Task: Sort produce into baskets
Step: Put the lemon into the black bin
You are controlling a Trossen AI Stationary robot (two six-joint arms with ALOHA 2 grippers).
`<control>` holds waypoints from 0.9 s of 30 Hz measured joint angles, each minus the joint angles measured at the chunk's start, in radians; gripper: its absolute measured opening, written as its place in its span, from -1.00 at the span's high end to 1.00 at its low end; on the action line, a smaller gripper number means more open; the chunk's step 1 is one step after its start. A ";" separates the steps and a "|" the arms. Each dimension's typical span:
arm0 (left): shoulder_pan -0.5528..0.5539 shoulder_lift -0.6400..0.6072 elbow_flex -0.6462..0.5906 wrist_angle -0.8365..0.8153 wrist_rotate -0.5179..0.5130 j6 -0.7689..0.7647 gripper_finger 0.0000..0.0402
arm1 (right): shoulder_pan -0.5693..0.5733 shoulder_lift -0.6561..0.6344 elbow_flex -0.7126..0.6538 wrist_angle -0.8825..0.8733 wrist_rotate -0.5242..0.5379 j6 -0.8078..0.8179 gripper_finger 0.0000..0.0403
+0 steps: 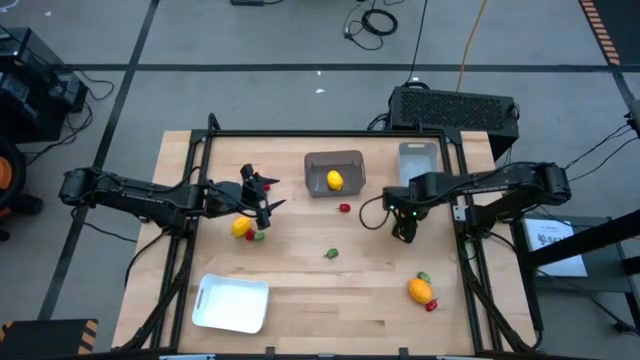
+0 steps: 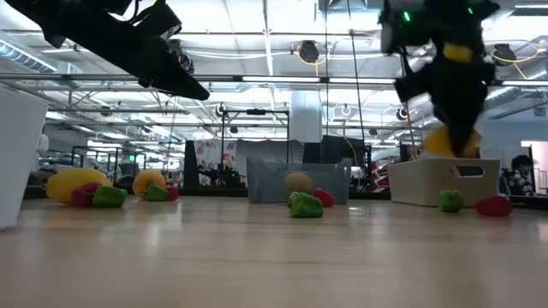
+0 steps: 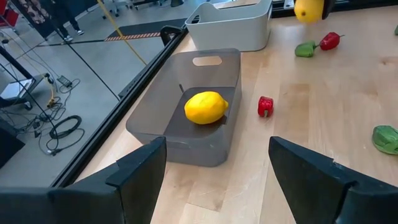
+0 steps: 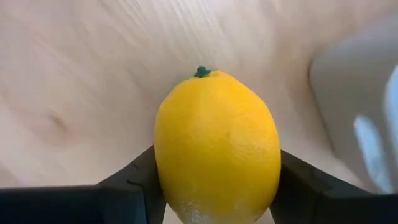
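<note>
Centrally, right gripper [image 4: 214, 186], jaws clamped on a yellow lemon [image 4: 216, 148], raised over the tabletop [image 1: 330, 290] beside the pale grey bin [image 1: 417, 160]. Left gripper [image 1: 262, 200], jaws wide and empty, hovers near the dark grey bin [image 3: 205, 68], which holds a second lemon [image 3: 206, 107].

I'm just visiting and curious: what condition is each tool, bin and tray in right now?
Left tool: open, holding nothing, above the table.
Right tool: shut on yellow lemon, lifted off the table.
Dark grey bin: upright, holds other lemon.
White tray: flat on the table, looks empty from above.
</note>
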 joint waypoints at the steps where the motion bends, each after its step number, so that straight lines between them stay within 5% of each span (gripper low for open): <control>1: 0.000 0.000 0.000 0.000 0.000 0.000 -0.45 | 0.000 0.000 0.027 0.002 0.004 -0.007 0.00; 6: 0.000 0.000 0.000 0.000 0.000 0.000 -0.45 | 0.000 -0.001 0.143 0.116 0.130 -0.113 -0.01; 12: 0.000 0.000 0.000 -0.014 0.000 -0.002 -0.45 | -0.007 0.007 0.164 0.450 0.270 -0.372 -0.01; 20: 0.000 0.000 0.000 -0.054 0.004 -0.035 -0.45 | -0.062 0.105 0.164 0.866 0.285 -0.589 -0.01; 27: 0.001 0.000 0.000 -0.072 0.002 -0.083 -0.45 | -0.145 0.249 0.164 0.948 0.282 -0.647 -0.01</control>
